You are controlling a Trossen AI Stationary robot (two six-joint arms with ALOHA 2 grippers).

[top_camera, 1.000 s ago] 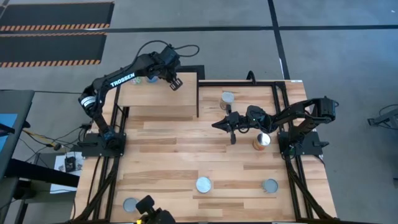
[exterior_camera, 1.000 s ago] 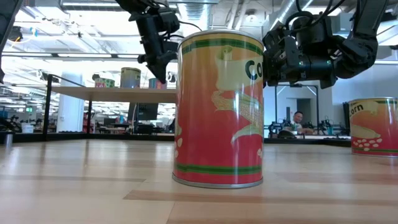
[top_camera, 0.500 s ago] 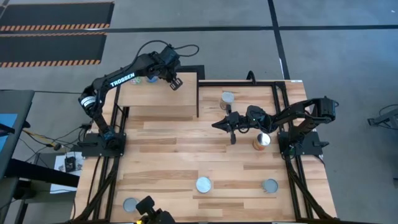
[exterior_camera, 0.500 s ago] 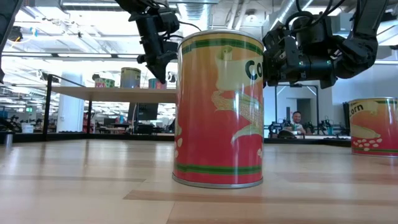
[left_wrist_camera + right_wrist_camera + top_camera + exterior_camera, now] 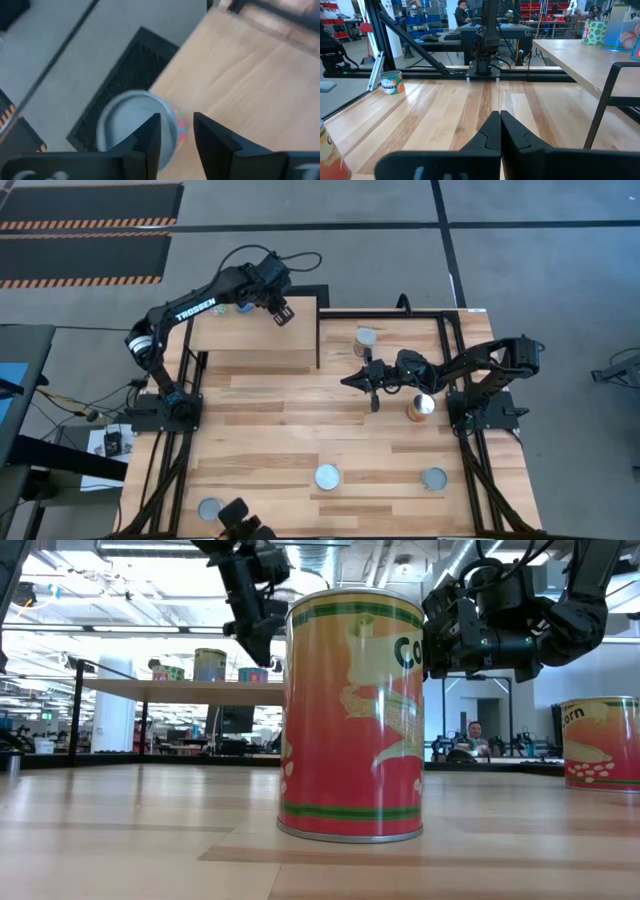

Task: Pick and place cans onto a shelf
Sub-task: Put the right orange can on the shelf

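Left gripper (image 5: pixel 172 145) lifted slightly; can (image 5: pixel 132 125) beside fingers (image 5: pixel 150 142).

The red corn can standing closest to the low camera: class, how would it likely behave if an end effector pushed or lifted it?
The red corn can looks rigid, so it should hold its shape when squeezed. It stands upright on a flat base and is taller than wide, so a high push might tip it. Once on its round side, it would probably roll across the table.
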